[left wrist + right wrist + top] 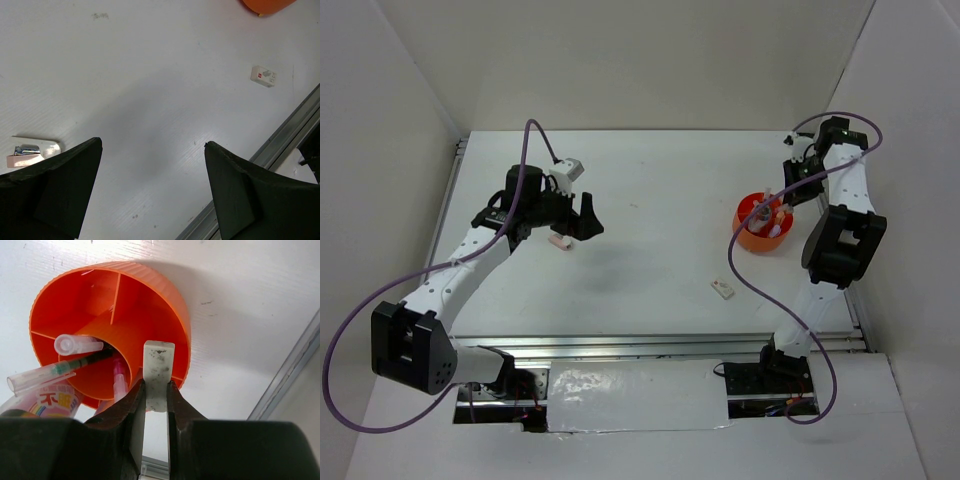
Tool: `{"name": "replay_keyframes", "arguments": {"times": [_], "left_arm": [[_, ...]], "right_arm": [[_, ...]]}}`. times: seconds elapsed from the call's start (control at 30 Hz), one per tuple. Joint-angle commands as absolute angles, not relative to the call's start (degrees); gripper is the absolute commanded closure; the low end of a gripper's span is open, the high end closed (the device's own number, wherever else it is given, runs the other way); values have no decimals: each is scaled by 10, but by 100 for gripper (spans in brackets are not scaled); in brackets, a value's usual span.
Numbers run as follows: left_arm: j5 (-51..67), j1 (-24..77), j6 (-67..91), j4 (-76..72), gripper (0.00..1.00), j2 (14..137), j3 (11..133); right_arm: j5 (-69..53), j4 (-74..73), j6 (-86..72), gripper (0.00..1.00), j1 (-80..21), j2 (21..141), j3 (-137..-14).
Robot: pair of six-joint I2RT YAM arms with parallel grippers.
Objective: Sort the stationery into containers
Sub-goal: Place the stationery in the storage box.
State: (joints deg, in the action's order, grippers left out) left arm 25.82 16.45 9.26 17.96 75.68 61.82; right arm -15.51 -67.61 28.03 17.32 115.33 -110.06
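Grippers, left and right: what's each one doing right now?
Left gripper: open, holding nothing.
Right gripper: shut on the white eraser, above the orange tub.

Bright, even overhead light: the white table (660, 180) washes pale, a soft grey shadow spreads beneath the left gripper (588, 216), and the near silvery strip (630, 398) glints.

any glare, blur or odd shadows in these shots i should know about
top view: even bright light, mild glare on the silver tape, a soft shadow on the table by the left claw; left wrist view: a faint grey shadow, table sharp, fingers near-black; right wrist view: orange tub and white eraser crisp, right claw underexposed.
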Motion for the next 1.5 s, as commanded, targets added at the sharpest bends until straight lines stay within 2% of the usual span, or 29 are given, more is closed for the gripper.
{"name": "replay_keyframes", "arguments": {"times": [0.0,0.2,0.33,0.43,0.67,0.8,1.0,1.17,1.3,1.47], "left_arm": [[272,167,90,163,4,757,635],[273,167,88,163,4,757,635],[274,169,88,161,4,759,636],[274,169,90,160,4,759,636],[273,173,88,159,4,760,641],[271,174,87,159,4,759,644],[265,173,91,154,4,753,637],[255,174,98,147,3,745,631],[221,174,117,145,1,737,618],[200,173,129,145,1,726,610]], "right_arm": [[-156,-656,291,89,164,1165,-1120],[-147,-651,291,79,159,1166,-1116],[-142,-650,287,66,159,1162,-1116],[-140,-647,285,61,160,1156,-1117],[-151,-658,282,61,156,1146,-1135],[-157,-668,278,64,158,1137,-1155],[-180,-662,253,66,163,1059,-1199],[-264,-683,262,66,156,979,-1200],[-290,-730,294,64,97,899,-1121],[-226,-722,284,63,-72,833,-953]]}}
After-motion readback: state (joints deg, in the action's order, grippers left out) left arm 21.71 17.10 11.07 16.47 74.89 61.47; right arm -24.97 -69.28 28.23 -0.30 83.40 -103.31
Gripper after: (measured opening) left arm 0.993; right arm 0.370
